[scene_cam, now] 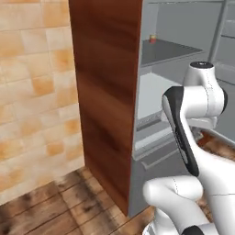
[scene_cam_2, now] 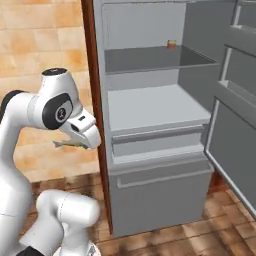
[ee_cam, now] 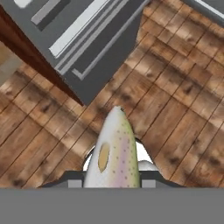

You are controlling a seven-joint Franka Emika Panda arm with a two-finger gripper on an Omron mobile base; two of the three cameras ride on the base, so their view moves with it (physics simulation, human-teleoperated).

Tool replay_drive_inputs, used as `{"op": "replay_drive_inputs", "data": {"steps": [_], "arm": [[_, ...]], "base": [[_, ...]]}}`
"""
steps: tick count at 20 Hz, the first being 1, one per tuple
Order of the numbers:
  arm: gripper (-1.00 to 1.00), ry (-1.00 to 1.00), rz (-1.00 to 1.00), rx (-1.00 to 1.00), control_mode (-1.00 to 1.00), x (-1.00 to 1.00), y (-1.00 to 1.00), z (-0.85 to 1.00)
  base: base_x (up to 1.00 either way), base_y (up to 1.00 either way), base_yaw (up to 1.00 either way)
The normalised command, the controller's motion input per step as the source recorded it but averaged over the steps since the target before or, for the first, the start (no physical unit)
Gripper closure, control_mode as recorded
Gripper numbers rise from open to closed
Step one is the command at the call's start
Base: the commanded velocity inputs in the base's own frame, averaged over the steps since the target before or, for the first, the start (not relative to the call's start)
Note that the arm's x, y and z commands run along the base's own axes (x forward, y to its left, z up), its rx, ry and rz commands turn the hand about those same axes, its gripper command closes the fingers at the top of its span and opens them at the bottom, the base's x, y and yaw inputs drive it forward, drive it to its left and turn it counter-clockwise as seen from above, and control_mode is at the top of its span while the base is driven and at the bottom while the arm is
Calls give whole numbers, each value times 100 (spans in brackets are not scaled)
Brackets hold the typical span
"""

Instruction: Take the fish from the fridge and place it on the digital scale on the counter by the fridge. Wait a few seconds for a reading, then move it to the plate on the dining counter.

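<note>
My gripper is shut on the fish, a slender tan-and-silvery fish that sticks out sideways from the fingers. I hold it in the air to the left of the open fridge, above the wooden floor. In the hand view the fish points away from the camera, over the floor planks and the fridge's lower front corner. The fridge's grey shelves stand exposed. The digital scale, the counters and the plate are out of view.
A dark wood panel flanks the fridge's left side, with a tiled wall beyond it. The fridge door hangs open at the right. A small red-and-yellow item sits on the upper shelf.
</note>
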Motion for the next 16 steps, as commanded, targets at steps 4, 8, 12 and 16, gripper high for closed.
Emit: {"op": "replay_drive_inputs", "data": {"steps": [4,8,12,16], "arm": [[100,0,0,0,100,0,0,0],[100,0,0,0,100,0,0,0],[100,0,0,0,100,0,0,0],[100,0,0,0,100,0,0,0]], "base": [[-11,0,-96],[-11,0,-96],[-17,0,-95],[-15,0,-89]]}}
